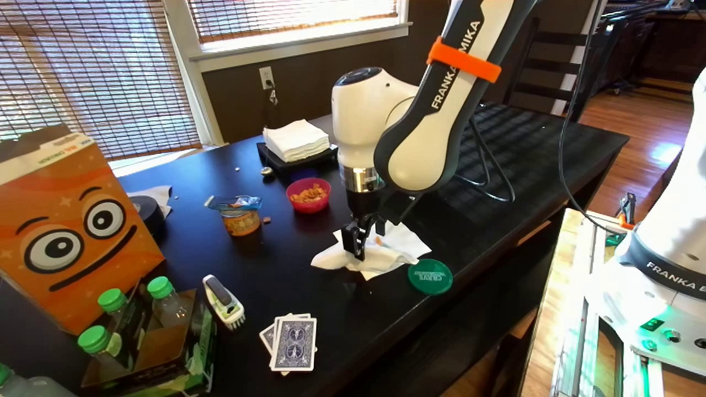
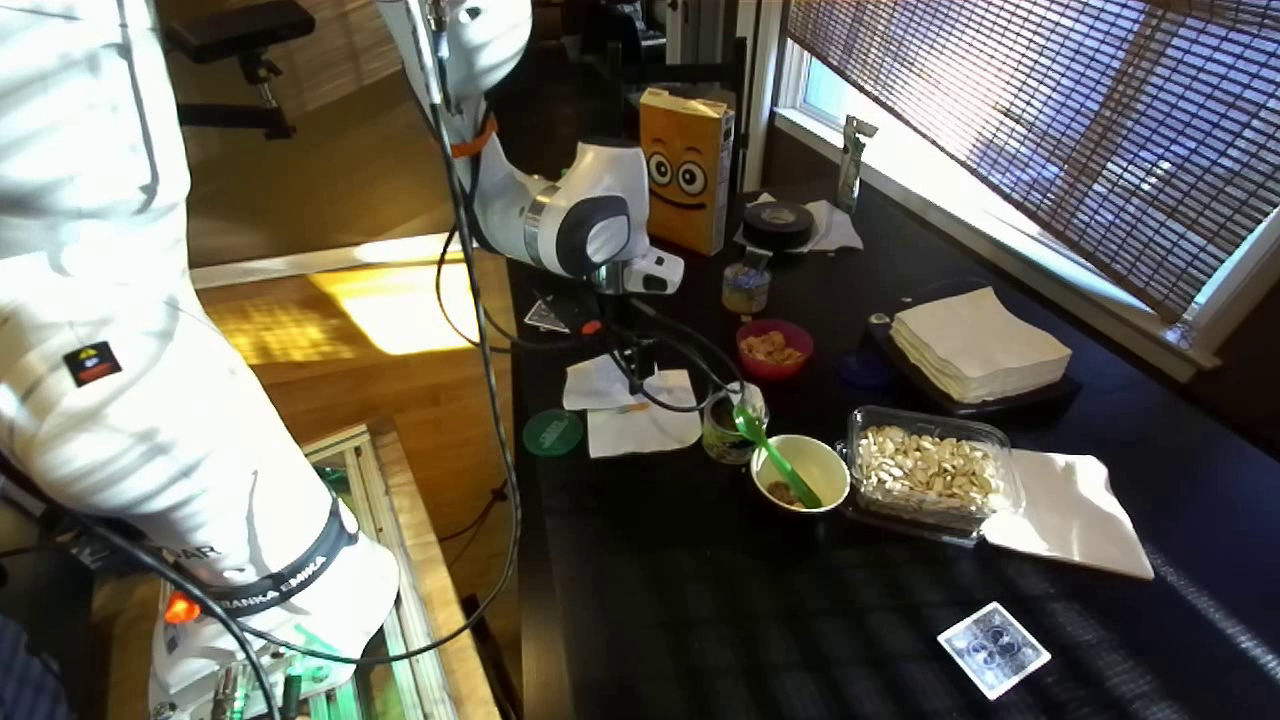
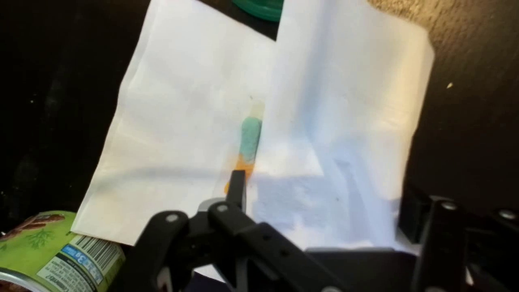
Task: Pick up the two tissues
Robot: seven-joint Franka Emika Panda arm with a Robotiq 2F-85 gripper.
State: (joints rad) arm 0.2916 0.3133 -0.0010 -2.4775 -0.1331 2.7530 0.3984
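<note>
The two tissues lie overlapping and creased on the dark table under my gripper. In the wrist view, one tissue (image 3: 178, 81) is flat on the left, and the other tissue (image 3: 361, 73) is folded and creased on the right, over its edge. They also show in both exterior views as a flatter tissue (image 2: 640, 432) and a rumpled one (image 1: 333, 258). A small teal and orange piece (image 3: 250, 140) lies where they overlap. My gripper (image 3: 324, 198) is open, fingers wide apart on either side of the rumpled tissue, low over it. It also shows in an exterior view (image 1: 364, 237). Whether the fingertips touch the paper, I cannot tell.
A green lid (image 1: 430, 277) lies beside the tissues. A green can (image 3: 65, 251) and a white bowl (image 2: 842, 480) with a spoon stand close by. A red bowl (image 1: 309, 208), an orange cup (image 1: 241, 225) and playing cards (image 1: 295, 344) are around. A napkin stack (image 1: 298, 140) sits behind.
</note>
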